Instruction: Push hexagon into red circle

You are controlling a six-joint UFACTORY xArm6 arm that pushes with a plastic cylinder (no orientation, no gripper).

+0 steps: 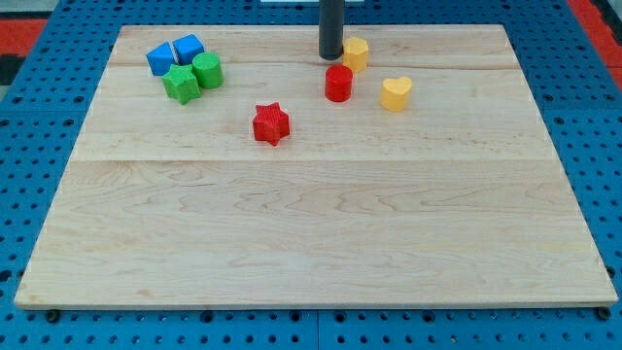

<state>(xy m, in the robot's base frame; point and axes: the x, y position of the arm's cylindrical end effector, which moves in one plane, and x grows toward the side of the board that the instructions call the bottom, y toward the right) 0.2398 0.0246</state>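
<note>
A yellow hexagon block (357,53) sits near the view's top, right of centre. A red circle block (338,83) lies just below and slightly left of it, a small gap apart. My tip (330,55) is at the bottom of the dark rod, just left of the yellow hexagon, touching or nearly touching its left side, and just above the red circle.
A yellow heart block (396,93) lies right of the red circle. A red star block (271,123) sits lower left. At the top left cluster two blue blocks (160,58) (189,48), a green star (181,84) and a green block (207,70). The wooden board (311,243) has edges all round.
</note>
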